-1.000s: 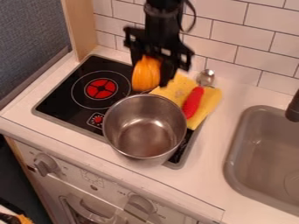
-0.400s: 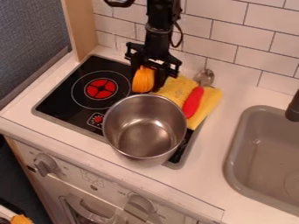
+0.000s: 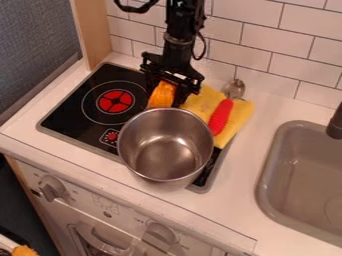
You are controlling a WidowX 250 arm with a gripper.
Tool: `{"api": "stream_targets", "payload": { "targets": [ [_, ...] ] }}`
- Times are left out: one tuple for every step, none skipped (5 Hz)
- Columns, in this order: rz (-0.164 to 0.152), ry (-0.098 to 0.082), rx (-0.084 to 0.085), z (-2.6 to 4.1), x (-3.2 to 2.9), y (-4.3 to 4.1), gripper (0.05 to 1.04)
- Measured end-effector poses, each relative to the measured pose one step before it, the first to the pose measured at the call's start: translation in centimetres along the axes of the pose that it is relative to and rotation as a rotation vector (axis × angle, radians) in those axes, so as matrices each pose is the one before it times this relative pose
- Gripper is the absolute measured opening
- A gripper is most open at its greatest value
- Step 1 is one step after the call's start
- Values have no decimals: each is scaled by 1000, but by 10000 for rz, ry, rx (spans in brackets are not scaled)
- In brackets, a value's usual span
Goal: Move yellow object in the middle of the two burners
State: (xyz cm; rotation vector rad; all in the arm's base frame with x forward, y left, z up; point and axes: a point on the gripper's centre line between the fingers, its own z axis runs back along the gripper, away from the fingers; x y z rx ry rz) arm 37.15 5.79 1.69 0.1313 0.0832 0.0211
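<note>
Camera view: nearest, at the lower left corner, a small orange thing (image 3: 25, 250) is cut off by the edge. Behind it, two knobs, a left one (image 3: 51, 189) and a right one (image 3: 160, 233), are set in the pale oven front (image 3: 107, 206). Above them, the white counter (image 3: 80, 156) is fitted with a black stovetop (image 3: 70, 109), on whose right part a steel pot (image 3: 166, 147) is stood upright. At the right, a grey sink (image 3: 266, 192) is sunk into the counter. A small red dial (image 3: 111, 136) is seen left of the pot, and farther back a red burner (image 3: 115, 101) is ringed by a thin circle. To the right of the pot's far side, a yellow cloth (image 3: 238, 125) is laid out, with a red-handled spoon (image 3: 220, 118) placed across it. Just behind the pot's back rim, the orange-yellow object (image 3: 162, 94) is held, slightly tilted, by the claw (image 3: 166, 98), its fingers parted by the object's width. Whether the object is supported by the stovetop cannot be told. Farthest back, the wall is covered with white tiles (image 3: 257, 47).
</note>
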Motion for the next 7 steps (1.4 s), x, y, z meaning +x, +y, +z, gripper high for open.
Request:
{"api": "stream_targets", "payload": {
  "targets": [
    [51,-524,-324,1600,-348,149,1007],
    [-65,-565,-306,2321,-318,-356,1001],
    [-54,-269,-314,1289,-321,-485,1000],
    [-410,204,-243,64,-346,-378,1000],
    [-17,11,-29,-55,-2,-45,1000],
    [-15,-15,2,55,8,2,1000],
    [0,-15,2,34,41,6,1000]
  ]
}}
